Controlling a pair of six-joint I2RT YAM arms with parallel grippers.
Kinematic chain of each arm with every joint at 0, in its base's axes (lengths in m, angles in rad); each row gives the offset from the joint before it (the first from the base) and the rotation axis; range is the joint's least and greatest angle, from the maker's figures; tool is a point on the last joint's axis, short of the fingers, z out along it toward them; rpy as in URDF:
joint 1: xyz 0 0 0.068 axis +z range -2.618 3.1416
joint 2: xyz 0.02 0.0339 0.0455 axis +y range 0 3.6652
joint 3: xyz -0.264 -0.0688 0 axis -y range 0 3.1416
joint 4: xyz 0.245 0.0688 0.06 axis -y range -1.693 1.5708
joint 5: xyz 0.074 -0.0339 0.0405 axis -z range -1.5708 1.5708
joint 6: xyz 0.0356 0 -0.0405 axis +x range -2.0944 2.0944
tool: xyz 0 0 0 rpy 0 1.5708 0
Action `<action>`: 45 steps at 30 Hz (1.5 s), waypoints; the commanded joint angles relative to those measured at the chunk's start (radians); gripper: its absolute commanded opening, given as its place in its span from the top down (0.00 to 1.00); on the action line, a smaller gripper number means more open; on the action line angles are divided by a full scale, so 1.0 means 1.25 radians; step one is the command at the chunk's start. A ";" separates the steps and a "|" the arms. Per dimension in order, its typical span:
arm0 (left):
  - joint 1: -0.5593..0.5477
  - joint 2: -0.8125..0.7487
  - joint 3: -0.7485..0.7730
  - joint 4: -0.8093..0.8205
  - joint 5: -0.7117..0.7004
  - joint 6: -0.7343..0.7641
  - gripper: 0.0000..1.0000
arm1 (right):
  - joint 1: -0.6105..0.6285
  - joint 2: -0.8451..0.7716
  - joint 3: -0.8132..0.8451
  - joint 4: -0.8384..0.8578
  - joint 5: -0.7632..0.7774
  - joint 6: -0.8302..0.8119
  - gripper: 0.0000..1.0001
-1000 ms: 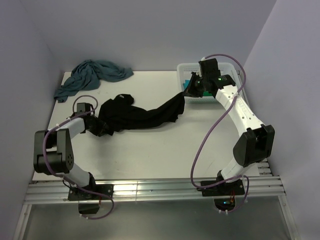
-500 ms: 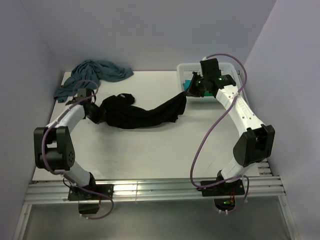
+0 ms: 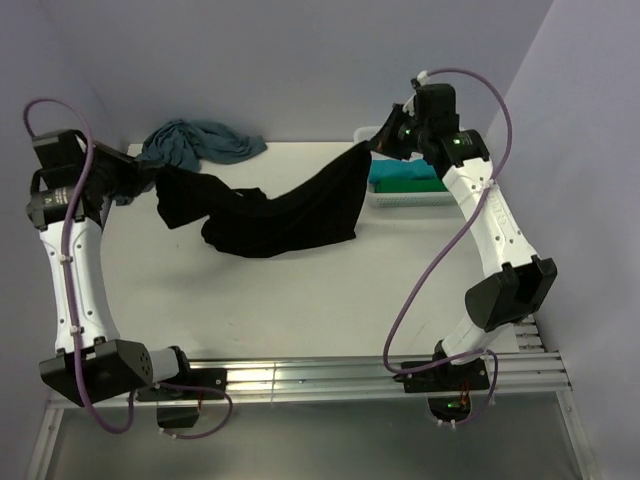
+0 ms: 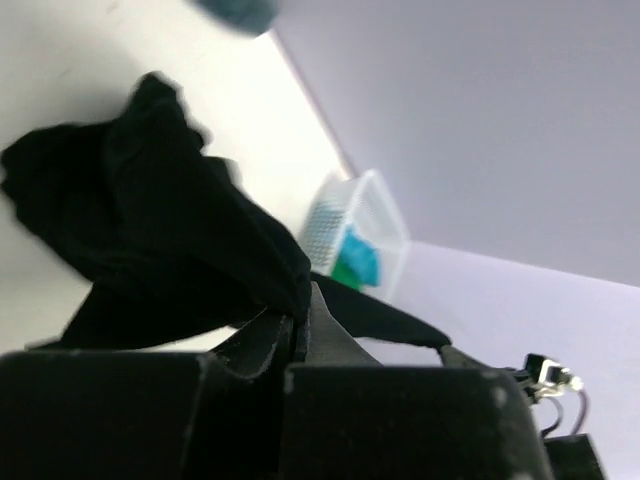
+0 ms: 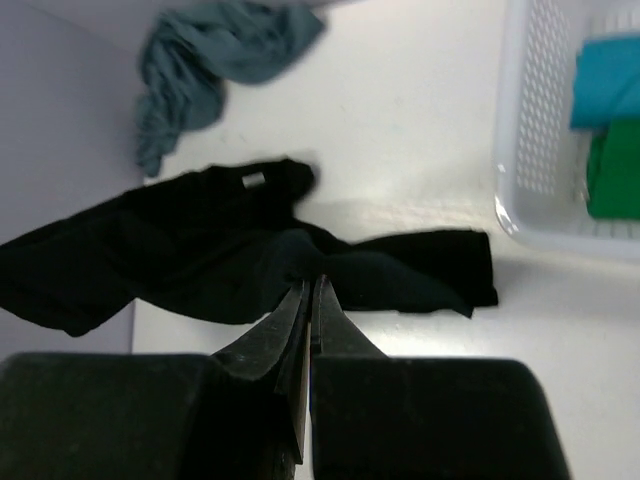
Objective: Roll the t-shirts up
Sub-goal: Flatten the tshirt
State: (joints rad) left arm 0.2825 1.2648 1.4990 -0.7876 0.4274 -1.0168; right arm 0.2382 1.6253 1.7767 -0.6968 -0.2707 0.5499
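**Black cloth t-shirt (image 3: 265,215) hangs strung between the left claw (image 4: 298,335) and the right claw (image 5: 311,300)**

Both arms reach up and wide over the pale worktop (image 3: 300,310). The left claw is pinched tight on one end of the black cloth t-shirt. In its wrist view, the two dark fingers (image 4: 258,345) press together with black fabric bunched at their tips. The right claw is clamped on the opposite end in the same way. Its fingers (image 5: 345,335) are closed to a thin line, with a fold of the shirt caught between them.

In the top view the shirt runs from the far left, near the back wall, across to a spot just in front of the basket on the right. It sags in the middle in a broad, wrinkled swag. Its two held ends are clearly lifted off the worktop. It cannot be told whether the lowest fold touches the surface.

A dusty grey-teal t-shirt (image 3: 200,142) lies crumpled at the far left corner of the worktop, behind the black one and near the left claw.

A white plastic mesh basket (image 5: 522,130) sits at the far right edge of the worktop, close to the right claw. Inside it, a bright turquoise t-shirt (image 5: 608,80) and a green t-shirt (image 5: 612,175) lie side by side, touching each other.
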 commanded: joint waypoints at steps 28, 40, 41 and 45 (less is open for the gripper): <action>0.043 -0.353 0.503 0.066 -0.051 0.022 1.00 | 0.000 -0.736 0.106 -0.019 0.068 0.040 1.00; 0.042 -0.174 0.495 0.230 -0.078 0.044 1.00 | 0.000 -0.632 0.054 -0.102 0.007 0.133 1.00; 0.043 -0.158 0.485 0.243 -0.077 0.040 1.00 | 0.000 -0.619 0.039 -0.086 -0.001 0.140 1.00; 0.043 -0.060 0.462 0.318 -0.052 0.020 1.00 | 0.000 -0.538 -0.024 0.045 -0.018 0.185 1.00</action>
State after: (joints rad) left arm 0.3359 1.0790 2.0995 -0.5220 0.3660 -0.9718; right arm 0.2379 0.8520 1.7912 -0.7841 -0.2718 0.7235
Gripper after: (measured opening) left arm 0.013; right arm 0.007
